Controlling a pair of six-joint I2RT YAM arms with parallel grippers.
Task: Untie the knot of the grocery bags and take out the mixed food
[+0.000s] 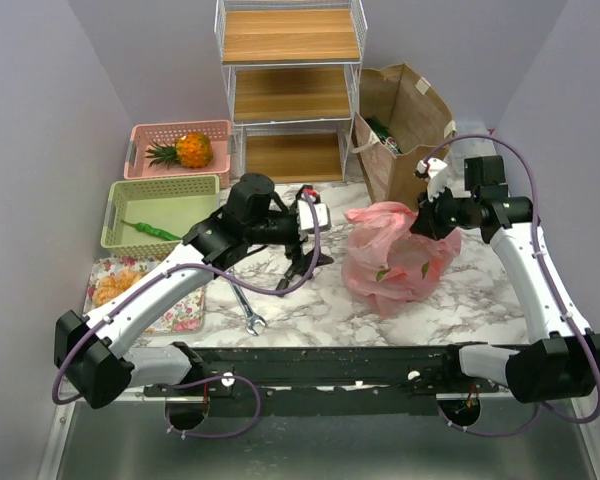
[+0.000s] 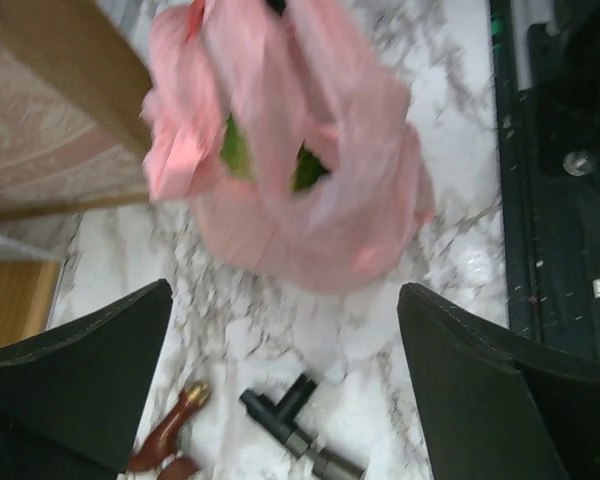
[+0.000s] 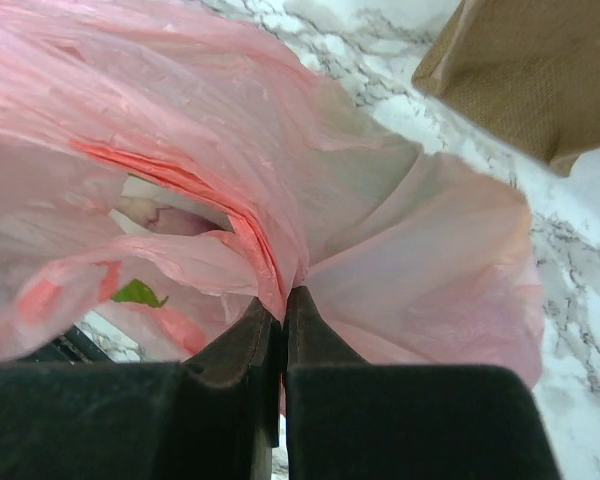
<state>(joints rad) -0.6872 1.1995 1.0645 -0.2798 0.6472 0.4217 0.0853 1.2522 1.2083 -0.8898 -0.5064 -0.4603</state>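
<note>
Right now your right gripper (image 3: 283, 297) is clamped tight on a fold of the pink plastic bag (image 1: 395, 262). Its two fingers are pressed together with the thin film caught between them, at the bag's upper right side. The bag sits on the marble table (image 1: 480, 292), right of centre, just in front of the brown paper bag (image 1: 405, 110) that stands at the back. Through the pink film you can see a green leaf (image 3: 137, 292) inside. Your left gripper (image 2: 285, 400) hangs with its fingers spread wide, holding nothing, facing the pink bag from the left and apart from it. Beneath it a black tool (image 2: 290, 425) and a reddish-brown handle (image 2: 170, 440) lie on the table. A wrench (image 1: 242, 300) lies beside the left arm.
</note>
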